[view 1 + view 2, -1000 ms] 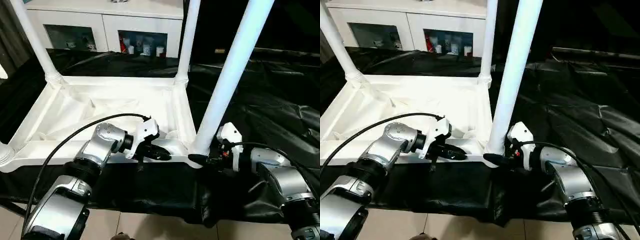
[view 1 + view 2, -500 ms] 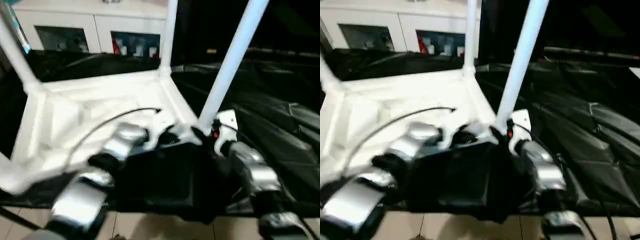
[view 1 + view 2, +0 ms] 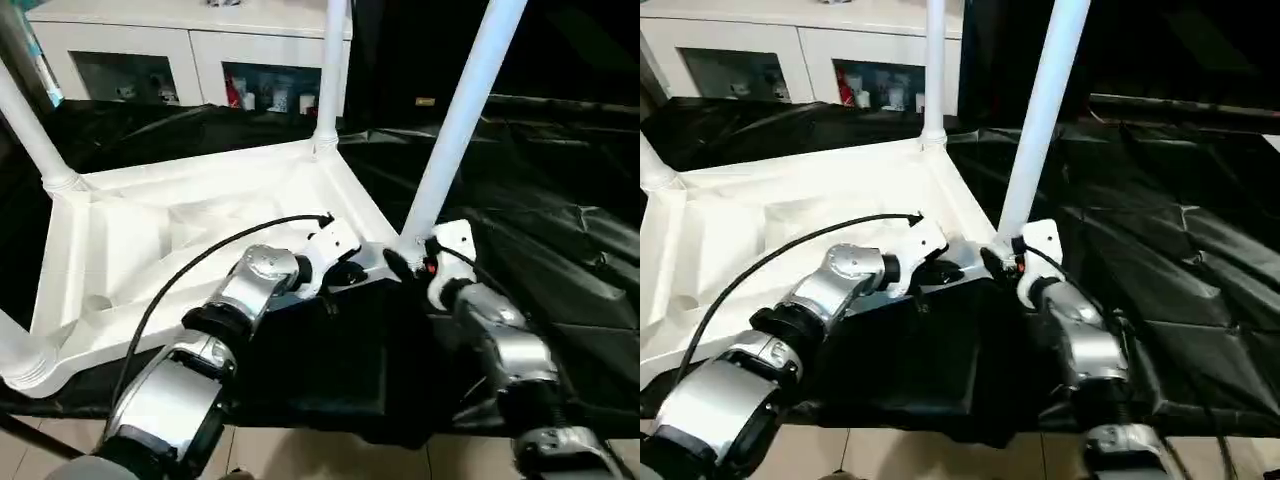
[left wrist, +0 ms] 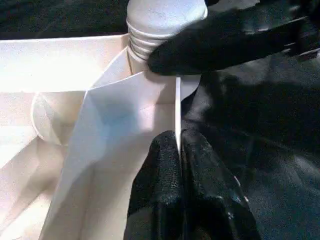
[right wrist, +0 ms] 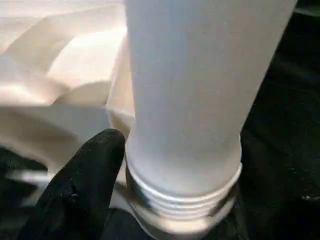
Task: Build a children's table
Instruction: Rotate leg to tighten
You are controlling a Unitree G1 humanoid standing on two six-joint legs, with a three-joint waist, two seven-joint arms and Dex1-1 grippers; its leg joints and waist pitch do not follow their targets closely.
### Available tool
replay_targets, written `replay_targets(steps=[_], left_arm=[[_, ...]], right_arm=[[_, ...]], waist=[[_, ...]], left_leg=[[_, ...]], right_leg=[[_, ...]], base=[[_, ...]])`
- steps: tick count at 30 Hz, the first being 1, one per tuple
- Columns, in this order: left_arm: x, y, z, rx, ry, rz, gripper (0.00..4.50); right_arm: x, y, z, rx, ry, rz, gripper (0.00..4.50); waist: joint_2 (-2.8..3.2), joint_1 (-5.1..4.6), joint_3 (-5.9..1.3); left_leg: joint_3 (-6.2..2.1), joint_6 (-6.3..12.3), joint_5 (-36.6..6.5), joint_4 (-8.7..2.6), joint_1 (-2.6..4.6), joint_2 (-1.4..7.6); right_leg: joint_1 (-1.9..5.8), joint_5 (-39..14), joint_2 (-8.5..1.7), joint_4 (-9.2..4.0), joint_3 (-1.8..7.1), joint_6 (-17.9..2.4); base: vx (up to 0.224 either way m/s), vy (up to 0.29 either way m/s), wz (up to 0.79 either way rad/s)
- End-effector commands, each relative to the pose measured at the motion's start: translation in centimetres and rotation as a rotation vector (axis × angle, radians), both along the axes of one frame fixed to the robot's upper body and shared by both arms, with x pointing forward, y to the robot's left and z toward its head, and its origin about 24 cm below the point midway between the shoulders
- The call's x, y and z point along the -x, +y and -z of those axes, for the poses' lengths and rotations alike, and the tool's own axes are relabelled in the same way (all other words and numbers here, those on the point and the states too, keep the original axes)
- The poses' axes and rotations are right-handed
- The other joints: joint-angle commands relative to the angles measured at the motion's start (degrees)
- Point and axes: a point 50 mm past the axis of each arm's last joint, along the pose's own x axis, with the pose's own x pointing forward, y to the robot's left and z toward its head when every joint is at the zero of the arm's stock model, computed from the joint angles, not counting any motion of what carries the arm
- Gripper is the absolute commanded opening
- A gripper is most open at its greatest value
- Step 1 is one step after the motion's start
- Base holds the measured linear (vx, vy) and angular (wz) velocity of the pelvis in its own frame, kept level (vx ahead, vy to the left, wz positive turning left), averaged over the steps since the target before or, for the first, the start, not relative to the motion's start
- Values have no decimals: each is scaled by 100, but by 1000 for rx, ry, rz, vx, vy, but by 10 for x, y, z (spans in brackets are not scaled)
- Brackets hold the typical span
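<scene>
- While I watch from the head cameras, the tabletop [image 3: 200, 240] lies upside down on the black sheet [image 3: 560, 220], ribbed underside up, skewed so one corner points toward me.
- I count legs standing in its corner sockets: the near right leg [image 3: 455, 125], a far leg [image 3: 330, 70], and one at the left [image 3: 30, 130]; a fourth socket end [image 3: 20, 360] shows at the near left edge.
- My left gripper [image 4: 179, 165] has its fingers pressed together on the thin rim of the tabletop, just beside the near right socket.
- My right gripper [image 3: 400, 262] sits at the base of the near right leg; one black finger [image 5: 80, 190] rests against the ribbed collar there. I cannot tell how wide it stands.
- Behind the sheet I see a white cabinet [image 3: 200, 50] with glass doors.
</scene>
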Motion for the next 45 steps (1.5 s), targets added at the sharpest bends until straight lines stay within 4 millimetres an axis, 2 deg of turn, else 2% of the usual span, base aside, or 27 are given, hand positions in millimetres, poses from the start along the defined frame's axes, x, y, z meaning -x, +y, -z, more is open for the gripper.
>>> replay_targets(steps=[1, 2, 3, 6, 7, 8, 9, 10, 11, 12, 14, 18, 27, 32, 33, 35, 38, 39, 40, 41, 43, 45], left_arm=[[2, -2, -6, 71, -15, 53, 0], [5, 1, -6, 82, -4, 105, 0], [8, 4, -5, 88, 10, 141, 0], [13, 14, -4, 76, 46, 204, 0], [14, 16, -4, 80, 53, 223, 0], [16, 18, -4, 89, 65, 247, 0], [18, 20, -5, 104, 79, 272, 0], [18, 20, -5, 104, 79, 272, 0], [22, 23, -7, 126, 115, 322, 0], [23, 24, -7, 129, 122, 332, 0], [26, 27, -7, 134, 140, 357, 0], [29, 29, -8, 142, 154, 373, 0], [32, 32, -8, 128, 168, 377, 0], [33, 33, -8, 128, 167, 373, 0], [33, 33, -7, 124, 164, 364, 0], [28, 32, -5, 97, 133, 297, 0], [16, 28, 0, 46, 75, 135, 0], [12, 25, 0, 46, 61, 78, 0], [8, 21, 0, 48, 48, 30, 0], [5, 16, -1, 50, 37, -19, 0], [0, 9, -1, 47, 15, -94, 0], [-3, 4, -1, 44, 2, -145, 0]], right_arm=[[8, 18, -5, -20, -4, -213, 385], [11, 10, -8, -7, -5, -251, 385], [13, 4, -10, 1, -5, -282, 385], [21, -15, -18, 35, 7, -386, 385], [24, -19, -19, 44, 15, -411, 385], [26, -24, -20, 54, 26, -442, 385], [28, -27, -22, 62, 34, -467, 385], [28, -27, -22, 62, 34, -467, 385], [30, -31, -26, 66, 43, -492, 385], [30, -31, -26, 68, 44, -498, 385], [29, -30, -27, 65, 48, -521, 385], [30, -22, -27, 48, 66, -578, 385], [32, -15, -22, 37, 91, -608, 304], [32, -16, -21, 29, 99, -604, 281], [32, -17, -19, 26, 104, -581, 279], [28, -20, -14, 28, 109, -496, 277], [19, -23, -2, 39, 117, -299, 274], [17, -21, 3, 36, 124, -232, 274], [16, -17, 7, 32, 130, -176, 274], [15, -13, 11, 20, 135, -119, 274], [14, -4, 16, 6, 139, -41, 273], [13, 5, 20, 11, 138, 0, 273]], waist=[[-96, 0, -324], [-127, 21, -318], [-105, 16, -325], [-106, 25, -321], [-203, 15, -329], [-146, 49, -316], [-172, 43, -315], [-163, 53, -308], [-182, 55, -307], [-165, 72, -307], [-170, 77, -294], [-170, 96, -294], [-161, 121, -308], [-154, 120, -308], [-113, 122, -312], [-136, 105, -314], [-147, 73, -306], [-157, 49, -305], [-143, 43, -301], [-155, -2, -303], [-149, -14, -303], [-168, -18, -309]], left_leg=[[-136, 403, -1145, -362, 18, 269], [-137, 454, -1103, -361, 26, 274], [-135, 488, -1081, -355, 16, 279], [-135, 542, -1020, -349, 12, 294], [-119, 579, -1002, -335, 7, 290], [-124, 586, -1011, -338, 17, 305], [-118, 582, -998, -337, 17, 307], [-125, 576, -1002, -342, 19, 312], [-117, 571, -1014, -336, 14, 310], [-125, 557, -997, -345, 15, 319], [-114, 512, -1048, -346, 32, 321], [-128, 434, -1105, -357, 32, 324], [-125, 404, -1004, -355, 27, 321], [-124, 404, -973, -353, 26, 319], [-129, 392, -962, -357, 33, 321], [-126, 380, -983, -352, 25, 310], [-135, 280, -1100, -359, 37, 287], [-138, 233, -1122, -363, 43, 289], [-142, 201, -1153, -365, 47, 292], [-164, 112, -1276, -381, 51, 296], [-166, 98, -1324, -384, 64, 295], [-157, 148, -1321, -377, 59, 274]], right_leg=[[308, -1682, -435, -476, 277, -912], [320, -1684, -441, -481, 276, -913], [301, -1641, -445, -459, 280, -944], [311, -1504, -442, -441, 276, -1041], [315, -1501, -432, -437, 269, -1048], [299, -1601, -454, -438, 277, -1051], [290, -1637, -445, -442, 272, -1040], [290, -1663, -449, -438, 269, -1043], [280, -1730, -452, -445, 272, -1024], [289, -1788, -467, -439, 271, -1039], [253, -1940, -453, -459, 271, -1015], [251, -2066, -462, -457, 272, -954], [263, -1813, -465, -429, 280, -989], [263, -1782, -459, -427, 280, -995], [263, -1730, -456, -419, 280, -1011], [266, -1687, -450, -423, 275, -1017], [251, -2066, -451, -474, 265, -897], [238, -2164, -444, -482, 264, -863], [230, -2196, -450, -487, 267, -855], [234, -2273, -448, -495, 261, -839], [223, -2272, -451, -502, 266, -823], [224, -2265, -456, -513, 274, -787]], base=[[0, 0, 0], [0, 0, 0], [0, 0, 0], [0, 0, 0], [0, 0, 0], [0, 0, 0], [0, 0, 0], [0, 0, 0], [0, 0, 0], [0, 0, 0], [0, 0, 0], [0, 0, 0], [0, 0, 0], [0, 0, 0], [0, 0, 0], [0, 0, 0], [0, 0, 0], [0, 0, 0], [0, 0, 0], [0, 0, 0], [0, 0, 0], [0, 0, 0]])
